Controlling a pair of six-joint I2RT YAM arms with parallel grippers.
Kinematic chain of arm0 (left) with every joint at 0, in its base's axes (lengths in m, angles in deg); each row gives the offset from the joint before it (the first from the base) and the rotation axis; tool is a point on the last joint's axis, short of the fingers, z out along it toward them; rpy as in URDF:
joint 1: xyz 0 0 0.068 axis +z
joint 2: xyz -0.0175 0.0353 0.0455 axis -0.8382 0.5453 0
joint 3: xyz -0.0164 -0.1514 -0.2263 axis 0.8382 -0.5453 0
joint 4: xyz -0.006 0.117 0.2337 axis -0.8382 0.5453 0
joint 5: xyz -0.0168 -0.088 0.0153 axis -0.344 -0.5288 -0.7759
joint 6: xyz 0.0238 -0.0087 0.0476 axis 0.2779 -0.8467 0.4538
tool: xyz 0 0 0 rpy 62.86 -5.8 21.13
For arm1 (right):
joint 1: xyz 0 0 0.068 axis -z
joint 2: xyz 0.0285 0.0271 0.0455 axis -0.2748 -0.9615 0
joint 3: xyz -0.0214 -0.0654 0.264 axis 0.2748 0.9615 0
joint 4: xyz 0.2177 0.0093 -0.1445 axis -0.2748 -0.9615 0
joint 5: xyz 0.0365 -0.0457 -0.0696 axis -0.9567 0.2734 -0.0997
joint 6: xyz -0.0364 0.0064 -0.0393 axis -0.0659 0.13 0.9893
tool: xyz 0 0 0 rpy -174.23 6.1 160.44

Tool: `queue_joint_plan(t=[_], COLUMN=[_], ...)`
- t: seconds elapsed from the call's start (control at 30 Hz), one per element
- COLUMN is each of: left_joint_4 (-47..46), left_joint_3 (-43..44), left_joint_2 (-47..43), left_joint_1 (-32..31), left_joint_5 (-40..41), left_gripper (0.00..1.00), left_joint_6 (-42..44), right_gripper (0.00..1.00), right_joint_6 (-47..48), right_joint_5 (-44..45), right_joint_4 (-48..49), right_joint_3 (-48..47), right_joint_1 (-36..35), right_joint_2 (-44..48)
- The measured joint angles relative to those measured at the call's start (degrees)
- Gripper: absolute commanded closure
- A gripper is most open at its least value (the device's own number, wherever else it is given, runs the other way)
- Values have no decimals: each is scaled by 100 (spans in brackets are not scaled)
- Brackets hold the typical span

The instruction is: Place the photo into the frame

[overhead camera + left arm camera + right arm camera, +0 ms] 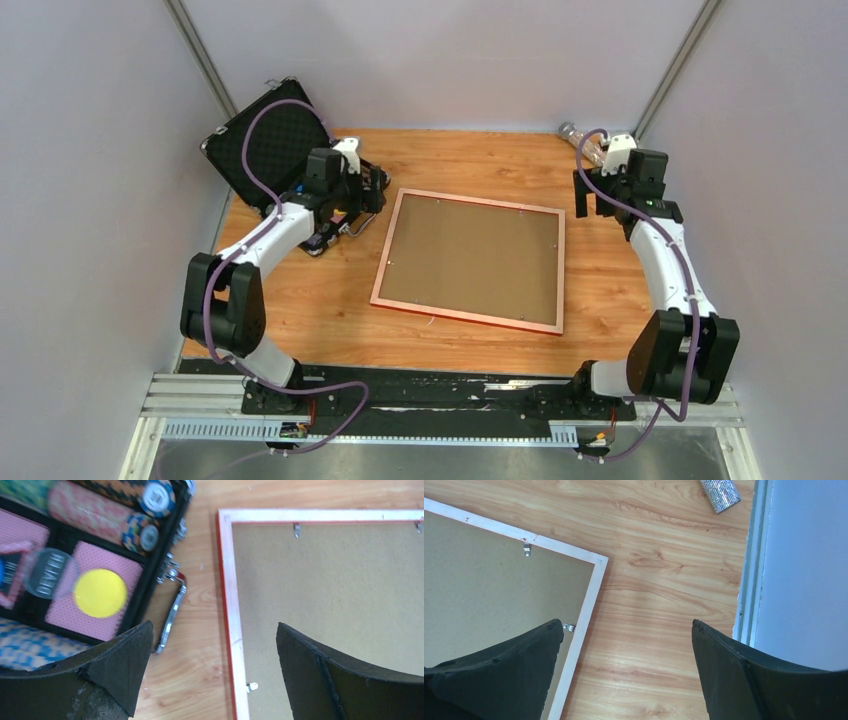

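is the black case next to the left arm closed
No, the black case has its lid raised, and the left wrist view looks down on the poker chips inside it.

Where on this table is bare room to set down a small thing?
Bare wood: the strip between the frame and the near table edge, and the band from the frame's right side to the wall. Crowded: far left, where the open case sits beside the frame.

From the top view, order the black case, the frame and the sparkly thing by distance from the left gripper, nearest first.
1. Black case, right by the left gripper, far left.
2. Frame, just to its right, mid-table.
3. Sparkly thing, far right corner.
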State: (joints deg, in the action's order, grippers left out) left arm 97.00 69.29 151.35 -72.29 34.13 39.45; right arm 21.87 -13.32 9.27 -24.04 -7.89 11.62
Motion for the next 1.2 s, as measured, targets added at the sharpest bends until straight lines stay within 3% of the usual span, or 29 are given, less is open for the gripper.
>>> queue_joint_plan(t=[0.27, 0.5, 0.67, 0.87, 0.97, 1.2], left_joint_4=[492, 15, 26, 289, 326, 382], left_joint_3=[1021, -267, -420, -247, -426, -514], left_joint_2=[328, -282, -658, -846, -1073, -1320], left_joint_1=[7, 17, 17, 17, 17, 17], left_joint_5=[1014, 822, 525, 396, 420, 417], left_gripper=[0, 0, 0, 8, 1, 0], left_joint_6=[492, 763, 1088, 1683, 1954, 2245], right_gripper=[0, 0, 0, 0, 0, 0], right_joint_6=[-750, -1176, -1067, -605, -348, -15], right_joint_5=[-647, -1209, -1917, -2105, -2072, -2072], right_joint_4=[59, 205, 313, 326, 315, 284], right_joint_3=[11, 184, 592, 1268, 1624, 1969], right_joint_1=[479, 546, 446, -614, -1333, -2076], right_joint_2=[44, 442, 848, 1259, 1419, 1644])
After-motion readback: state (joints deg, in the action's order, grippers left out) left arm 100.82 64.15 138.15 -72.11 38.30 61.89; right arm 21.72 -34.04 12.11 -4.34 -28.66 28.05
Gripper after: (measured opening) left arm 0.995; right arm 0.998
